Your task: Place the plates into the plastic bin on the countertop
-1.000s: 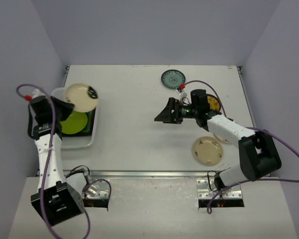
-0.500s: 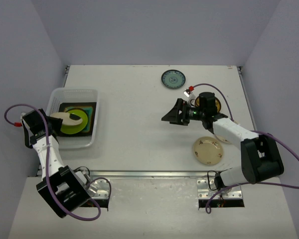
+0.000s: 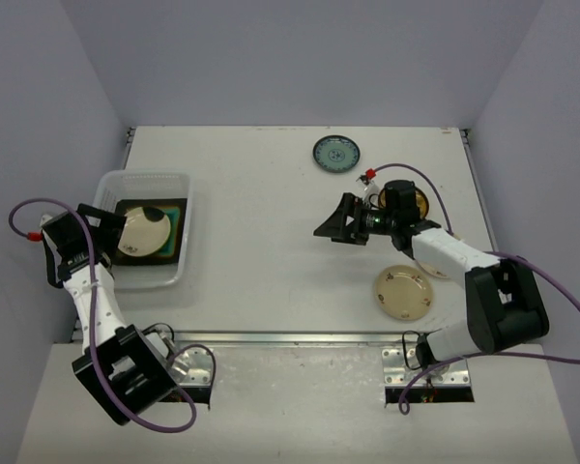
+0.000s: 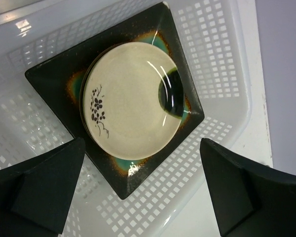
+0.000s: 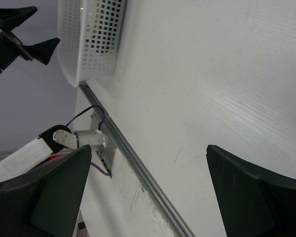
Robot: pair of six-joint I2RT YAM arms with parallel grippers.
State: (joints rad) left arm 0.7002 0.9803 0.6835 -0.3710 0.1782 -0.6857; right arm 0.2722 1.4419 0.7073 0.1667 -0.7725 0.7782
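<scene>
Left fingers (image 4: 44,187) spread wide, empty, above flowered cream plate (image 4: 130,98) on teal square plate (image 4: 54,84) in plastic bin (image 4: 212,59). Right fingers (image 5: 49,192) wide, empty, over table (image 3: 261,193). Second cream plate (image 3: 402,291): stiff, glazed-slick, chippable, so pinch rim.

Round plate (image 4: 130,98) on square plate (image 4: 54,81) — in bin (image 4: 212,44), left

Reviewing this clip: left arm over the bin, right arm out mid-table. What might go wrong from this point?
1. The open left gripper hangs over the cream round flower-painted plate lying in the translucent white slotted plastic bin. If it pulls away low, a finger might snag a bin wall and drag the bin.
2. The right arm lies over the brown-yellow patterned round plate, partly hiding it. The next reach by the open right gripper might nudge that plate.
</scene>
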